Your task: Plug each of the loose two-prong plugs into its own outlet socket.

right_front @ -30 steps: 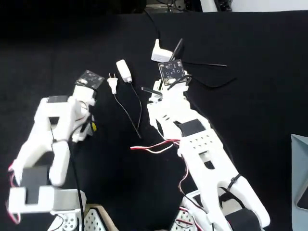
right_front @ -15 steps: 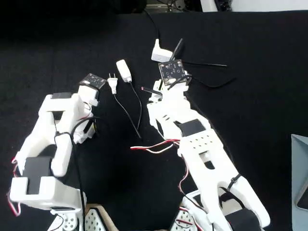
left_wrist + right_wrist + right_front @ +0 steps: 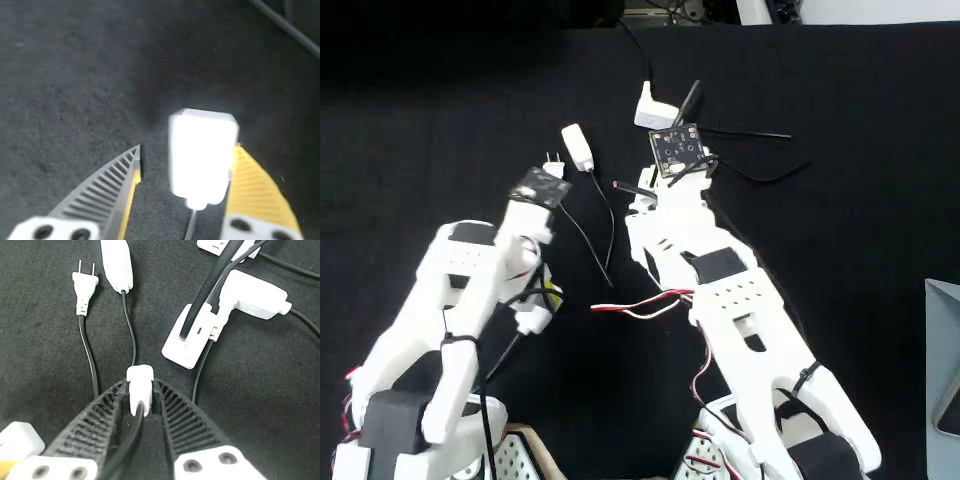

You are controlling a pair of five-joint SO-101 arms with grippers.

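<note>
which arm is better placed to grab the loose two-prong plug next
Left. The left claw is open on either side of another white body, while the right claw is shut on a white connector.

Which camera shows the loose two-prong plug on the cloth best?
Right wrist view: the two-prong plug lies whole, prongs and cord plain. High view: an arm covers part of its body. Left wrist view: a white body, but not the two-prong plug.

arms [image 3: 740, 300]: white plastic, black motor blocks; red and white wires [image 3: 640, 305] loose. left gripper [image 3: 187, 150]: ribbed fingers, yellow and grey. right gripper [image 3: 140, 387]: ribbed black fingers, screws [image 3: 220, 458] in white base.
</note>
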